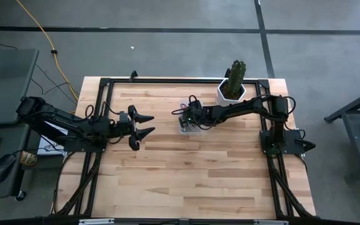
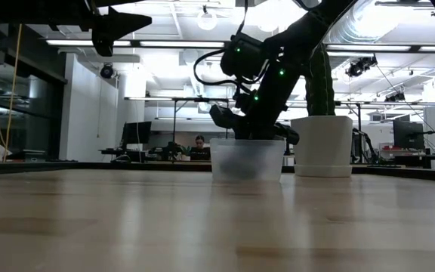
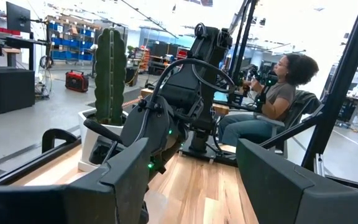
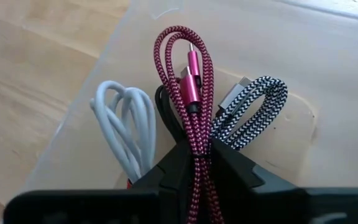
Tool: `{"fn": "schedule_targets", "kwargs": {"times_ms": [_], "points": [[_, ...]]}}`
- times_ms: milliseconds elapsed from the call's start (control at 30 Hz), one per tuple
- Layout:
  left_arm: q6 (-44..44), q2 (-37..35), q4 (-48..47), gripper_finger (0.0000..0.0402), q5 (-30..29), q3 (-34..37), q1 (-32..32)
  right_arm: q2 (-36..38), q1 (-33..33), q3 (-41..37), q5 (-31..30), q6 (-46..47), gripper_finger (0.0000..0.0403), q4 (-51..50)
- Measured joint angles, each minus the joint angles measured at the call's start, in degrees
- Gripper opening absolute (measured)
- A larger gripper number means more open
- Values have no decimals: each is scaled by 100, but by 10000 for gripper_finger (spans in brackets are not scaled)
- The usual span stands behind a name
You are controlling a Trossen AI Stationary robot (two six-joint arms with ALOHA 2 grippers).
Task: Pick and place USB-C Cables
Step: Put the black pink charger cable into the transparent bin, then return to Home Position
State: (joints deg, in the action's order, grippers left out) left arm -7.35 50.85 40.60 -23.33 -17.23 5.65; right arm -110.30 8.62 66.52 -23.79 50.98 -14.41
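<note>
My right gripper (image 4: 194,152) reaches down into a clear plastic container (image 1: 189,127) near the table's far middle, and it is shut on the dark red braided cable (image 4: 188,68). Inside the container (image 4: 328,74) the whitish cable (image 4: 129,121), a black cable (image 4: 165,107) and the grey braided cable (image 4: 253,106) lie around the red one. In the low view the right gripper (image 2: 240,130) sits at the rim of the container (image 2: 248,160). My left gripper (image 1: 145,125) waits open above the table's left part, touching nothing. My right gripper pinches the dark red cable bundle between its two fingers, across the bundled strands (image 4: 194,134) just behind the looped end. The fingers come from above, slanting down into the container. The loop and its plug stick out beyond the fingertips, over the other cables.
A white pot with a cactus (image 1: 232,87) stands just right of the container near the far edge. The black frame rail (image 1: 167,80) runs around the table. Bare wood (image 1: 192,175) fills the near half. A seated person (image 3: 278,99) is beyond the table.
</note>
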Motion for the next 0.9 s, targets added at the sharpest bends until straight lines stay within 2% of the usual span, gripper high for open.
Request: {"fn": "schedule_targets", "kwargs": {"times_ms": [500,900], "points": [[0,0,0,221,0,0,1,0,0,0,-162,-109,151,-4],[0,-1,0,221,0,0,1,0,0,2,-138,-206,161,-4]]}}
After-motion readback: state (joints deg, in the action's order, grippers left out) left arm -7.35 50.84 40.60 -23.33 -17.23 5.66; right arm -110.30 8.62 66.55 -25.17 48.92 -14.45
